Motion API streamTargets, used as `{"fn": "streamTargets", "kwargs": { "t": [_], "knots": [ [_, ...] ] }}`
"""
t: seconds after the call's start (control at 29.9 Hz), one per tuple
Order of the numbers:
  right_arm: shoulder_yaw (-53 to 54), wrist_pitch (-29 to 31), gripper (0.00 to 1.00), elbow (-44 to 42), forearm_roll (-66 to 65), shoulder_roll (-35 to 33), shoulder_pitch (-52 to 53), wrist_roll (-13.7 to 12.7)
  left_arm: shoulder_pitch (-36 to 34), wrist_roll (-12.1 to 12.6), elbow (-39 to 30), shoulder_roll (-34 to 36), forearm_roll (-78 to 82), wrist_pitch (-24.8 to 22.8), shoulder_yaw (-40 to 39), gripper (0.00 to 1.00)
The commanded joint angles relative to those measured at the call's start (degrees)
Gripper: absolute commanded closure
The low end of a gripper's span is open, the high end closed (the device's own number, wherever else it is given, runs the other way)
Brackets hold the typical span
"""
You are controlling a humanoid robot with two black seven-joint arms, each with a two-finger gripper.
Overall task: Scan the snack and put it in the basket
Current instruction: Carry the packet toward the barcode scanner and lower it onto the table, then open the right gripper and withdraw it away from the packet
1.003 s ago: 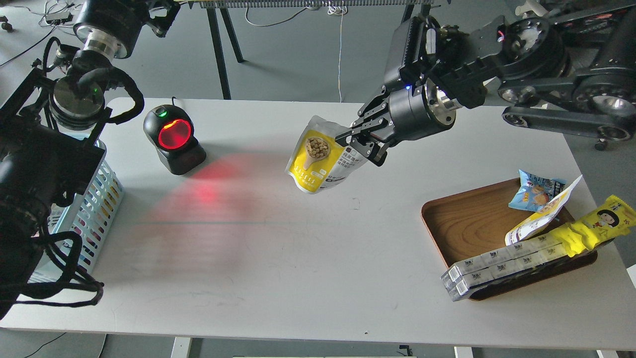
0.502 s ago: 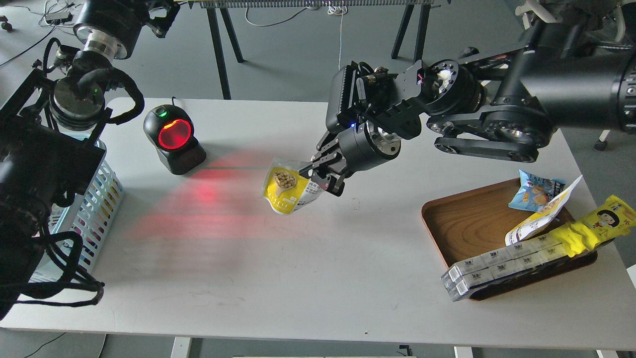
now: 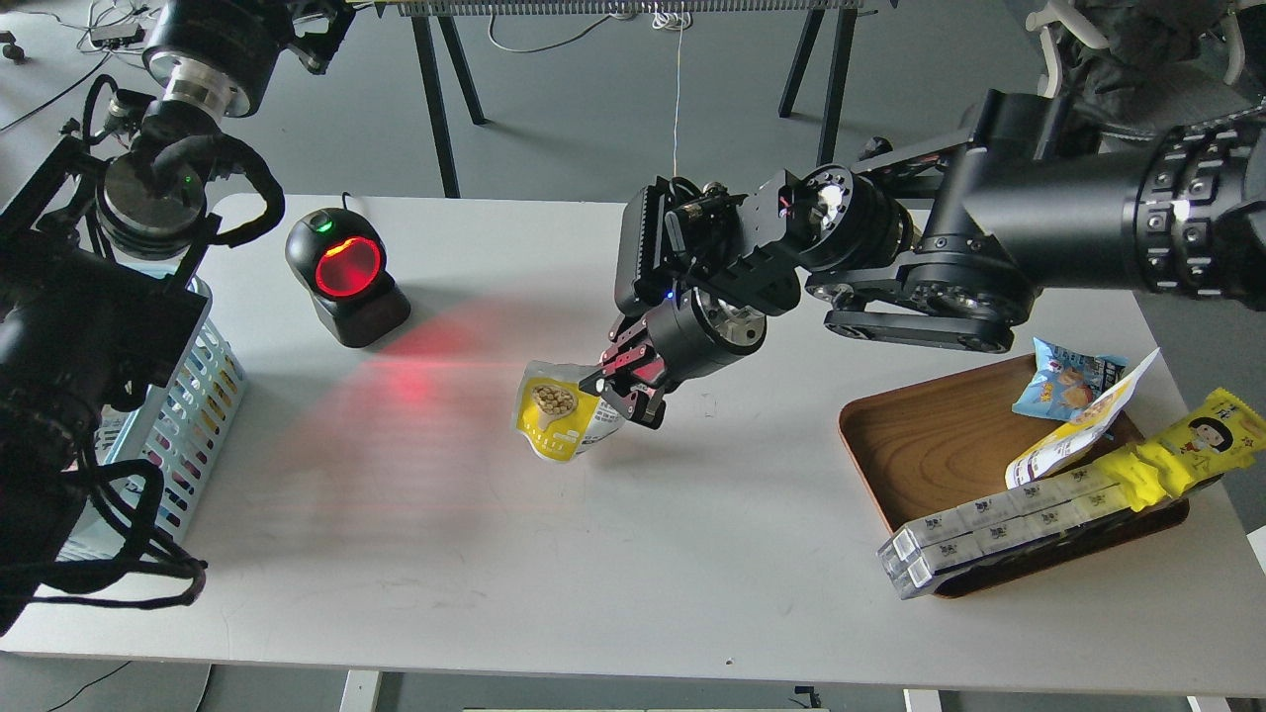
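The snack [image 3: 554, 420], a pouch with a yellow lower part and a round picture of brown cubes, hangs just above the middle of the table, its front facing me. My right gripper [image 3: 620, 394] is shut on the pouch's right edge. The black scanner [image 3: 344, 277] with a glowing red window stands at the back left and throws red light across the table. The light blue basket [image 3: 193, 415] stands at the left table edge, mostly hidden behind my left arm. My left arm fills the left edge of the view; its gripper is not in view.
A brown wooden tray [image 3: 940, 445] at the right holds a small blue packet [image 3: 1063, 381], a white and yellow pouch [image 3: 1078, 430], a long yellow packet with a cartoon face [image 3: 1187, 450] and a row of clear boxes [image 3: 999, 529].
My right arm has carried the snack left and down, from high over the table's centre to just above the surface in front of the scanner's red light. The left arm has not moved.
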Motion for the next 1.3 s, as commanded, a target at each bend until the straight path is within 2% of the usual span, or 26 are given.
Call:
{"fn": "streamTargets", "kwargs": {
  "t": [0.0,0.6,0.77,1.07,1.14,1.27],
  "knots": [
    [-0.17,0.01,1.0,-1.61,-0.06,1.29,-0.11,0.0,0.0,0.0,0.0,-0.06,0.0,0.0,-0.12,0.0],
    [-0.35,0.01,0.99,-2.76,-0.41,1.47,-0.37,0.0,0.0,0.0,0.0,0.03,0.0,0.0,-0.12,0.0],
    [-0.35,-0.08,0.94,-2.76,-0.41,1.47,-0.37,0.0,0.0,0.0,0.0,0.2,0.0,0.0,-0.12,0.0],
    [-1.41,-0.08,0.92,-2.59,-0.5,1.47,-0.11,0.0,0.0,0.0,0.0,0.38,0.0,0.0,-0.2,0.0],
    [-1.41,-0.08,0.89,-2.59,-0.5,1.47,-0.02,0.0,0.0,0.0,0.0,0.46,0.0,0.0,-0.2,0.0],
    [-1.32,-0.08,0.75,-2.5,-0.33,1.47,0.24,0.0,0.0,0.0,0.0,0.38,0.0,0.0,-0.2,0.0]
  ]
}}
